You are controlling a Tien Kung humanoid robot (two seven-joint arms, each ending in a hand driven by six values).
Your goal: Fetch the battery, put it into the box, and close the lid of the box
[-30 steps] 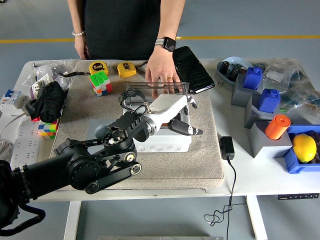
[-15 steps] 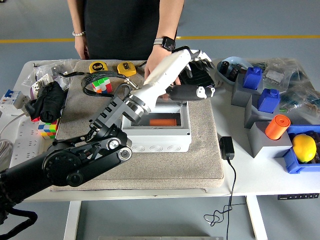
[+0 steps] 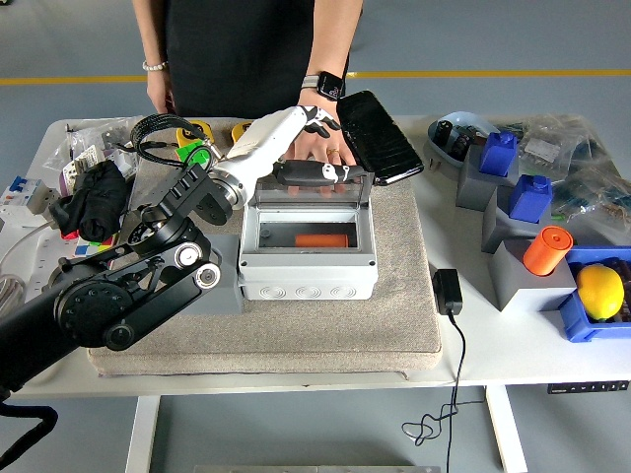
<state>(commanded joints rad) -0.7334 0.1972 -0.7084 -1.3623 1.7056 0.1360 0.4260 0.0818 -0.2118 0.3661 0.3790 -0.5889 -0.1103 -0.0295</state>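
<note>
At the far edge of the grey junction box (image 3: 308,258), the left hand (image 3: 301,148) reaches in over the raised clear lid (image 3: 314,184), its white forearm slanting up from the black arm at the lower left. Its fingers (image 3: 318,116) are loosely spread and its dark thumb lies along the lid's top edge (whether it truly presses the lid cannot be told), gripping nothing. Just behind it a person's hand (image 3: 317,144), watch on the wrist, is held with its fingers pointing down at the lid's hinge side. Inside the open box lies the orange battery (image 3: 319,239), flat on the floor of the compartment. Right of the lid sits a glossy black object (image 3: 379,135), tilted. A black adapter (image 3: 447,291) lies on the white table (image 3: 513,345) beside the mat.
</note>
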